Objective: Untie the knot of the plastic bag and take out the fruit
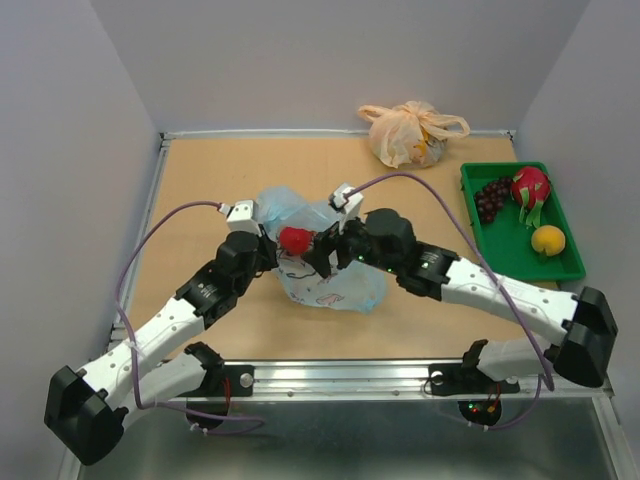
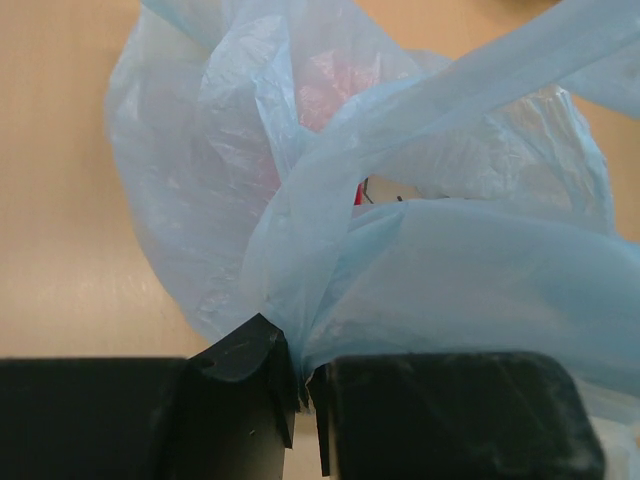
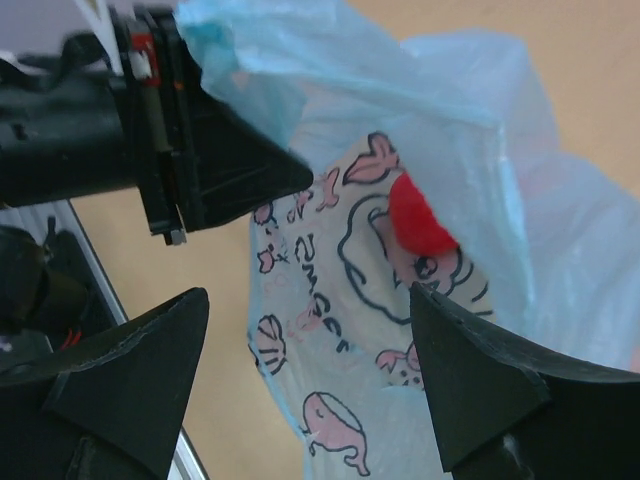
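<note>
At the near edge of the table [image 1: 200,180], the two arms rise from their bases at 7 and 5 o'clock and lean inward to meet over the centre. There the light blue plastic bag [image 1: 335,285] lies crumpled, its cartoon print and lettering turned toward the near side. The left gripper [image 2: 300,375] comes at the bag from 9 o'clock. Its fingers are pressed together on a gathered bunch of the thin blue film, and a handle strip runs up and away from the pinch. I cannot tell from these views whether the handles are tied. The right gripper [image 3: 308,295] comes in from 3 o'clock with its fingers spread wide, one on each side of the printed face of the bag and gripping nothing. A red fruit [image 1: 295,240] shows at the top of the bag, between the two grippers. Farther out, at 3 o'clock against the right side, sits a green tray [image 1: 570,268]. It holds a yellow-orange fruit [image 1: 547,240] at its nearer part, with dark grapes [image 1: 491,198] and a pink dragon fruit [image 1: 530,190] beyond that. Farthest off, at about 1 o'clock by the back edge, rests a peach-orange bag [image 1: 405,135] with its handles tied, well apart from the blue one.
</note>
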Available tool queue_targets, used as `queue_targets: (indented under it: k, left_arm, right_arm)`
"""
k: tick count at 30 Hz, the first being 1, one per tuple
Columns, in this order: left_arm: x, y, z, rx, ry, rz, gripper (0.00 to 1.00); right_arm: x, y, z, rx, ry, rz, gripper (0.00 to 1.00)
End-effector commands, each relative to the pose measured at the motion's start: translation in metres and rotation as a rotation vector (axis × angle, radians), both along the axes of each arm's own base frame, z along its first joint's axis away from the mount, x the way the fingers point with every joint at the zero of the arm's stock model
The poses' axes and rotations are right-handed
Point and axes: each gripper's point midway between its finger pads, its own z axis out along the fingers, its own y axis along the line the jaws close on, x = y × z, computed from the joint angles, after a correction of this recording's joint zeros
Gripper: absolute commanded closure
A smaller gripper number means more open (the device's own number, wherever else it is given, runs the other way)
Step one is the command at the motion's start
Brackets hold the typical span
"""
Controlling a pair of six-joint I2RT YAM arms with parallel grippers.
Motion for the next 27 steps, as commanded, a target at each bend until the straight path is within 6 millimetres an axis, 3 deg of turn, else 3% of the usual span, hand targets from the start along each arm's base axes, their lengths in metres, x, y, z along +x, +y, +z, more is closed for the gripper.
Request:
queue_targets:
  k: [1,2,5,11,18,27]
  left_arm:
    - [-0.010,-0.001,-0.003,-0.095,0.004,0.032,0.80]
    - [-0.014,0.001,-0.008,-0.103,0.014,0.039,0.80]
    - [-0.017,0.009,-0.010,-0.111,0.008,0.071,0.81]
    - [-0.015,0.007,-0.004,-0.116,0.000,0.072,0.81]
    - [-0.017,-0.003,0.005,-0.147,0.002,0.036,0.81]
    - [-0.024,-0.011,0.004,-0.176,0.018,-0.010,0.81]
  right_arm:
    - [-0.005,0.018,-0.052,-0.126,0.039,0.008,0.16]
    - [-0.005,0.023,-0.071,-0.164,0.068,0.016,0.18]
    - [0.004,0.031,-0.104,-0.220,0.102,-0.008,0.24]
    - [0.040,0.046,-0.136,-0.176,0.124,-0.181,0.19]
    - [0.074,0.072,-0.133,0.093,0.174,-0.341,0.00]
    - [0.112,0.091,-0.144,0.269,0.183,-0.504,0.00]
